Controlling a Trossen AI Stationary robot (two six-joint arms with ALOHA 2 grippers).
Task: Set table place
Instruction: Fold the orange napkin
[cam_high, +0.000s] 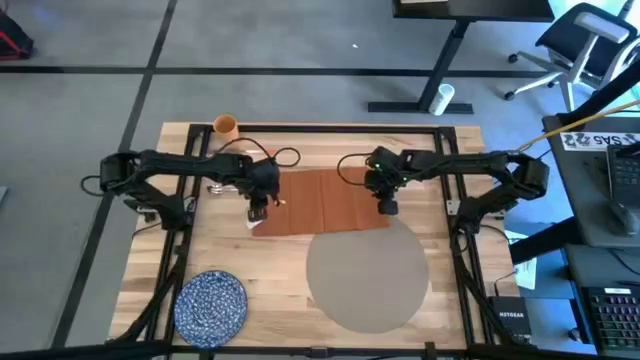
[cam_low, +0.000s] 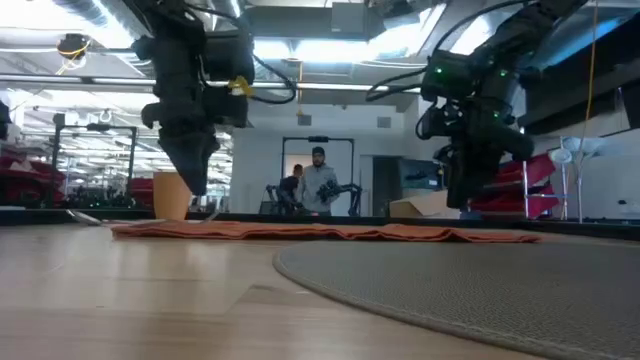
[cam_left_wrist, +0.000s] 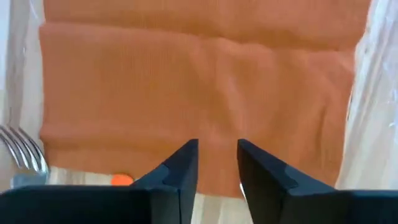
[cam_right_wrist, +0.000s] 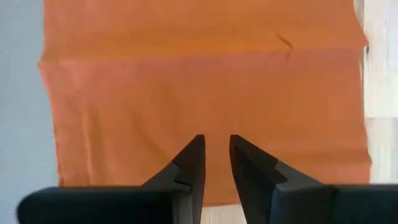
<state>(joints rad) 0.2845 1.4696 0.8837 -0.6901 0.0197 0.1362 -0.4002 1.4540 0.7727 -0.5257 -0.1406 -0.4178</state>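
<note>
A rust-red napkin lies flat, with a few ripples, on the wooden table. Just in front of it lies the place, a round grey-beige placemat, whose far rim meets the napkin's near edge. My left gripper hangs a little above the napkin's left end, fingers pointing down with a narrow gap and nothing between them. Over the napkin's right end my right gripper hangs the same way. In the low view both the left gripper and the right gripper are clear of the napkin.
A blue speckled plate sits at the near left corner. An orange cup stands at the far left edge. A fork lies just beside the napkin's left end. Black frame rails run along the table's sides. People stand in the room beyond.
</note>
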